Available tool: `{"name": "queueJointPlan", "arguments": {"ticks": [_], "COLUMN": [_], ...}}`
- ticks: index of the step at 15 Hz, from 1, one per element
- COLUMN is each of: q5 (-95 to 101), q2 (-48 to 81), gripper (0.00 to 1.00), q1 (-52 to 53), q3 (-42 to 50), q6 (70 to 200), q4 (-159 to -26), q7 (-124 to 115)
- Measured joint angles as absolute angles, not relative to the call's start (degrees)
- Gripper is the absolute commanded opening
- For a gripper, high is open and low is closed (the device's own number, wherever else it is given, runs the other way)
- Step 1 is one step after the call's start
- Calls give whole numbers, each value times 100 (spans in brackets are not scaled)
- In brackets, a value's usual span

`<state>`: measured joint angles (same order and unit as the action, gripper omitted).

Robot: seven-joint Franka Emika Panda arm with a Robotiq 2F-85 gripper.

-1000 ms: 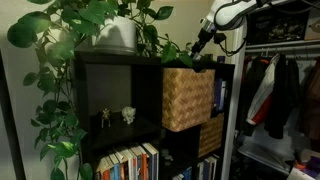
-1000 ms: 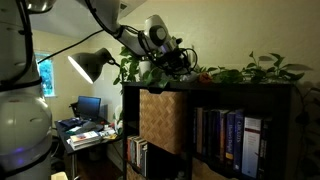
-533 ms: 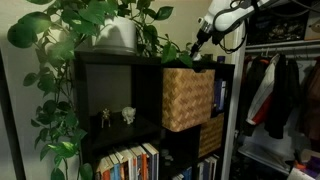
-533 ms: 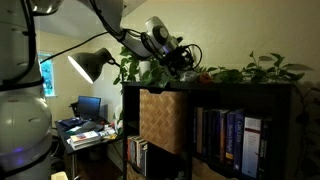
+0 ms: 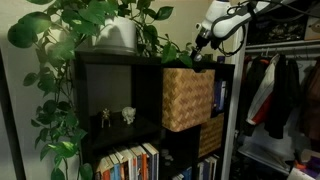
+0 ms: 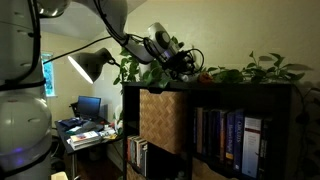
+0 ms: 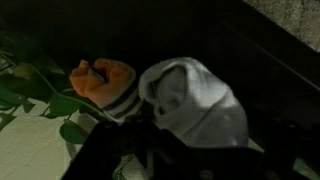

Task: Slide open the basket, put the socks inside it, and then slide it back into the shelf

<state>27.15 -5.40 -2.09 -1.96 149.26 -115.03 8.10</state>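
Observation:
A pair of socks lies on the dark top of the shelf among plant leaves: one with an orange toe and striped cuff, one grey-white. In an exterior view they show only as a reddish spot and a whitish one beside it. My gripper hovers just above the grey-white sock; its dark fingers seem spread on either side and hold nothing. In both exterior views the gripper is above the shelf top, over the woven basket. The basket sticks out of its upper compartment.
A potted trailing plant covers the shelf top and its leaves lie beside the socks. Books fill the neighbouring compartment. A desk lamp stands beside the shelf, and a clothes rack stands on its other side.
My gripper has moved a little along the shelf top towards the socks and tilted slightly. The basket and socks have not moved.

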Motion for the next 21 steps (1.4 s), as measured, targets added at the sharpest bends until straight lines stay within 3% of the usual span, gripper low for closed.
{"name": "queueJointPlan", "arguments": {"ticks": [7, 19, 20, 21], "q5": [2715, 1612, 1486, 1404], "q2": [-681, -1502, -1505, -1505], "gripper": [9, 9, 20, 40], "q1": [-188, 416, 445, 458], "q3": [-207, -453, -453, -453], "q6": [14545, 12398, 12369, 12413], "q4": [-11502, -11869, -11940, -12020], "q7": [758, 915, 924, 929]}}
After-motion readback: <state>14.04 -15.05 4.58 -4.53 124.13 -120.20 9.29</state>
